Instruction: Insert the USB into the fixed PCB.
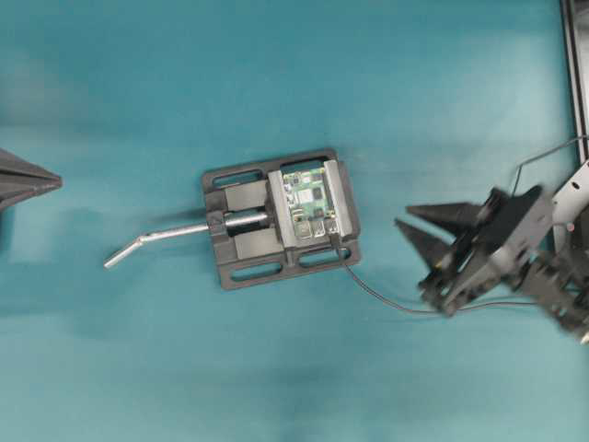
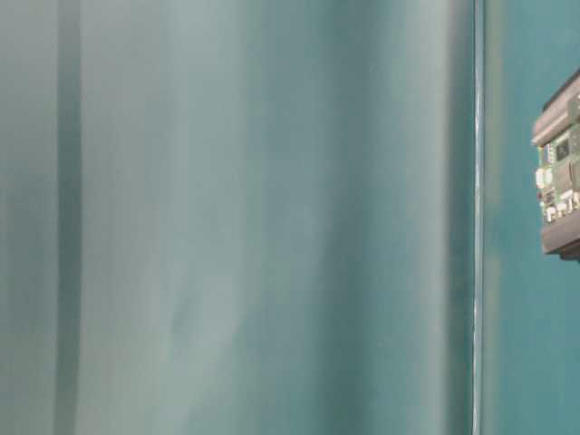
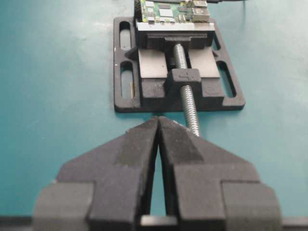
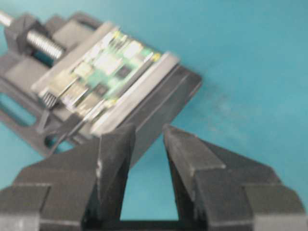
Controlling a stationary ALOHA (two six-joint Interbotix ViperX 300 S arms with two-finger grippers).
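Observation:
The fixed PCB [image 1: 308,203] is a small green board clamped in a black vise [image 1: 241,271]; it also shows in the right wrist view [image 4: 108,62] and at the top of the left wrist view [image 3: 168,10]. The USB [image 4: 48,99] is a dark plug sitting against a connector on the board's edge, and its thin black cable [image 1: 377,296] trails right across the table. My right gripper [image 1: 405,217] [image 4: 148,129] stands open and empty, apart from the vise on its left. My left gripper [image 1: 51,180] [image 3: 158,118] is shut on nothing, at the far left facing the vise screw.
The vise's silver bent handle [image 1: 152,241] sticks out to the left toward the left gripper, with its threaded screw [image 3: 187,91] just beyond the left fingertips. A dark frame rail [image 1: 575,64] runs along the right edge. The table-level view is mostly a teal blur.

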